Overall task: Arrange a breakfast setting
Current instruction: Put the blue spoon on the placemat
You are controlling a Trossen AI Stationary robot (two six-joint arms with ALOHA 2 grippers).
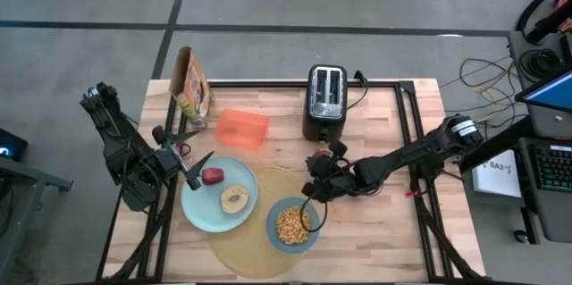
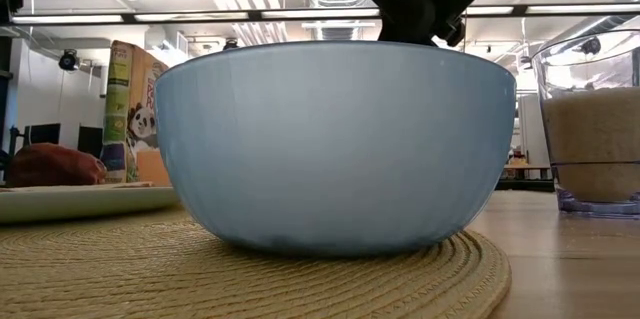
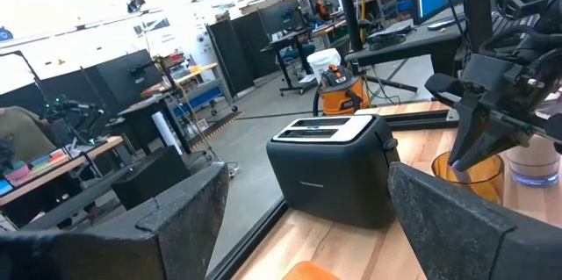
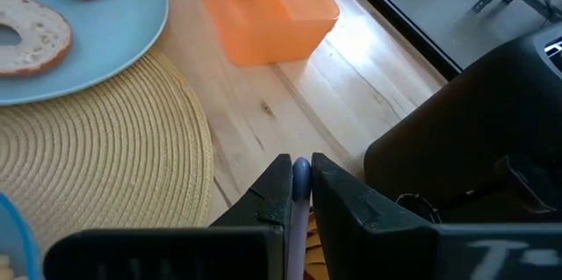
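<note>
A pale blue plate [image 1: 207,206] with a red apple [image 1: 213,176] and a bagel [image 1: 235,199] lies half on the round tan placemat [image 1: 255,247]. The blue bowl [image 1: 273,226] of yellow cereal [image 1: 290,223] stands on the mat's right part; the low view shows the bowl [image 2: 335,144] close up. My right gripper [image 1: 313,192] is just past the bowl's far rim, shut on the light purple spoon [image 1: 312,214]. My left gripper [image 1: 192,153] is open and empty at the plate's far left edge, near the apple. My right gripper pinches the spoon's handle end [image 4: 300,173] between its two fingers. The spoon reaches from the fingers down into an amber glass. Whether its lower end touches the glass's bottom, I cannot tell.
A black toaster [image 1: 325,100] stands at the back middle, an orange box [image 1: 242,129] left of it, and a cereal carton [image 1: 191,84] at the back left. A clear glass container [image 2: 592,124] shows right of the bowl in the low view.
</note>
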